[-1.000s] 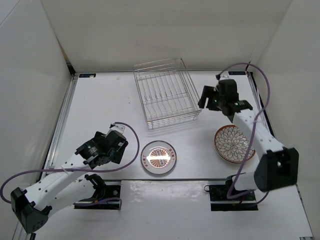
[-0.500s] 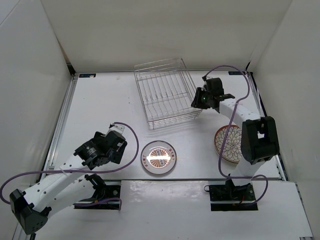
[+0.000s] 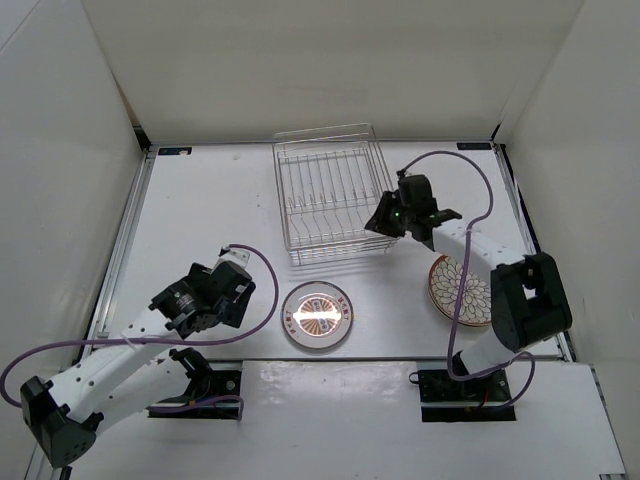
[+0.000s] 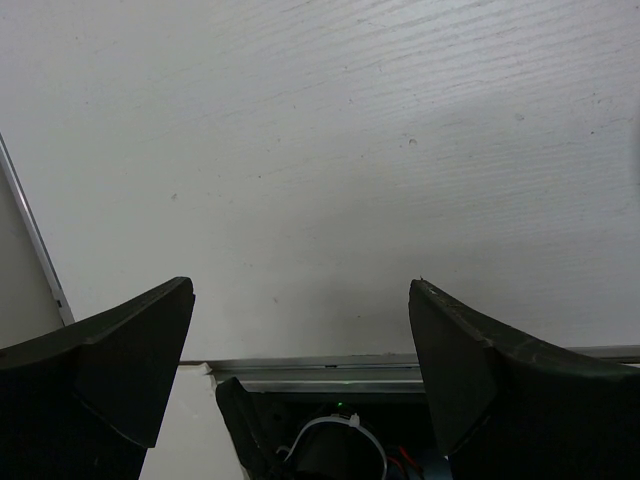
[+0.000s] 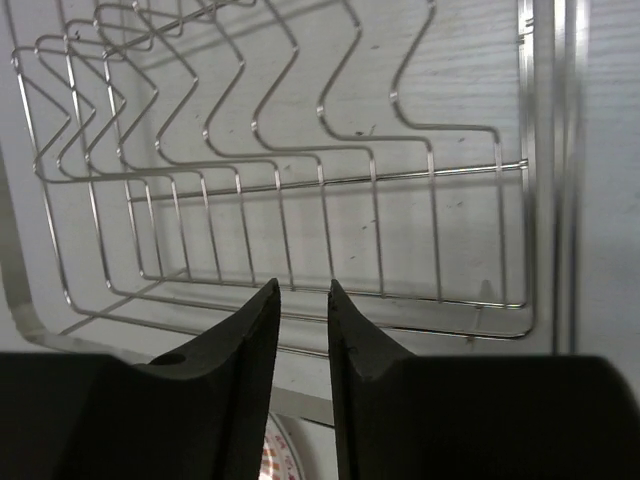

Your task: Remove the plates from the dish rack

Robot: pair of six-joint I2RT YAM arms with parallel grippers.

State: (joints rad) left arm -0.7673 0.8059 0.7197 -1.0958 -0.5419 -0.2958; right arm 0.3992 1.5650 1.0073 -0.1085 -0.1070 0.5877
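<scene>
On the surface [image 3: 200, 220], I'm seeing the dish rack [image 3: 335, 195] bare of plates. The petal plate [image 3: 465, 292], possibly stacked on another, and the striped plate [image 3: 318, 314] are lying outside it, so I'm judging unloading finished; retreating comes next. My right gripper [image 5: 303, 290] is hovering at the rack's rim, nearly pressed together; the left gripper [image 4: 300, 290] is hanging spread. I'm reading no writing.

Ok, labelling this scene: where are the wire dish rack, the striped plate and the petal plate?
Silver wire dish rack [image 3: 330, 195], top view, floor wires.
Orange-striped round plate [image 3: 318, 315], top view, centre.
Dark-petalled round plate [image 3: 458, 292], top view, face.
</scene>
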